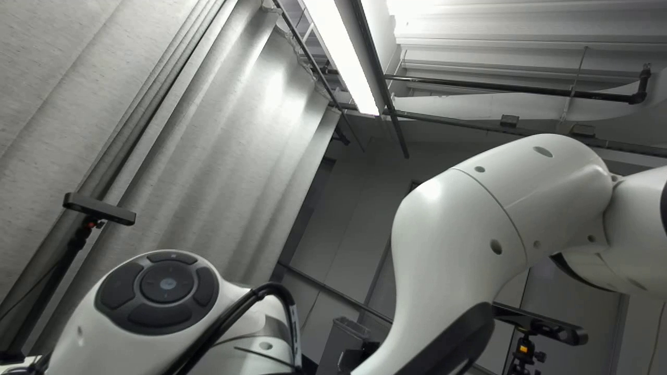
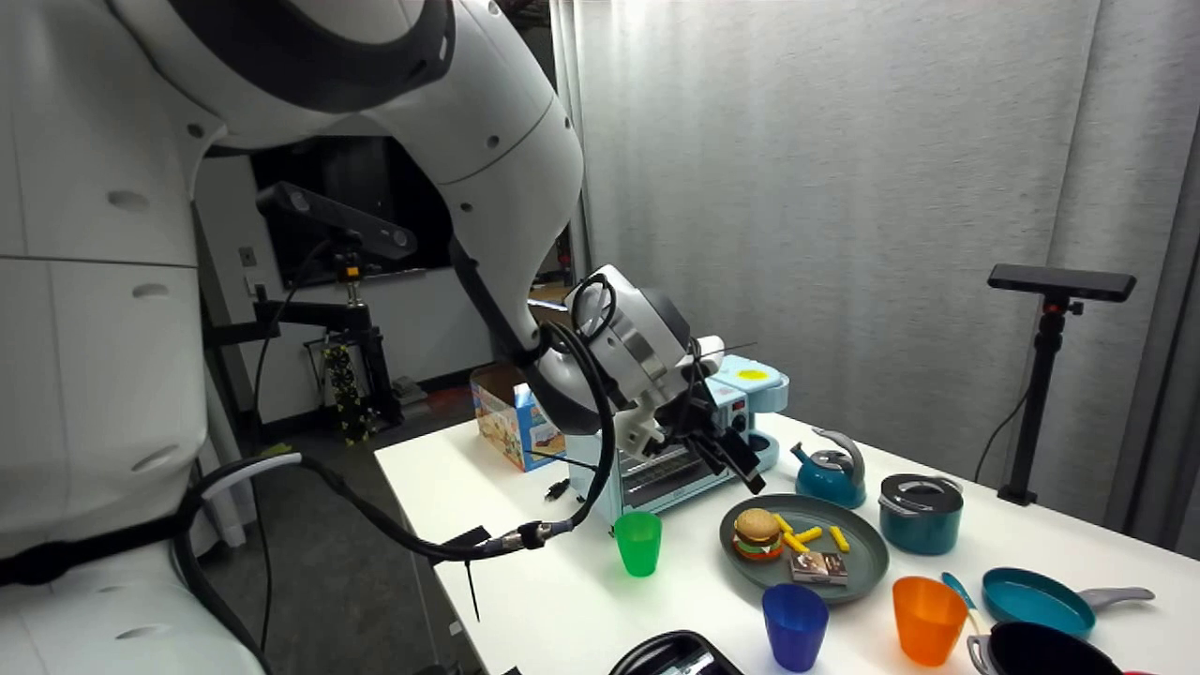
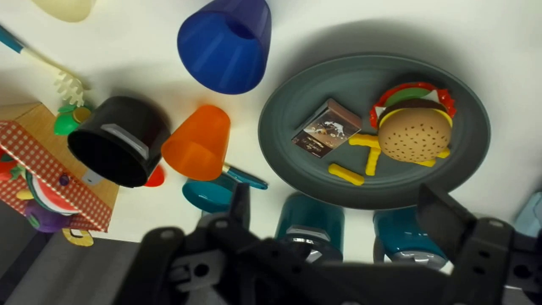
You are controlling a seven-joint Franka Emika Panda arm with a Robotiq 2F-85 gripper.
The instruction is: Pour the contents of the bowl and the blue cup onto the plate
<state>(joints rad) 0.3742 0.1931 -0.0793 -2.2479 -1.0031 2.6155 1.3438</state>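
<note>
The blue cup stands upright on the table, beside the grey oval plate. From the wrist view, the visible inside of the blue cup looks bare. On the plate lie a toy burger, several yellow fries and a small brown box. No bowl can be made out in these views. My gripper is open, fingers wide apart with nothing between them. In an exterior view the gripper hangs above the plate's far side, apart from it.
A teal pot and kettle stand behind the plate, with a light-blue toy oven beside them. Around are an orange cup, a green cup, a teal pan, a black pot and a checkered basket.
</note>
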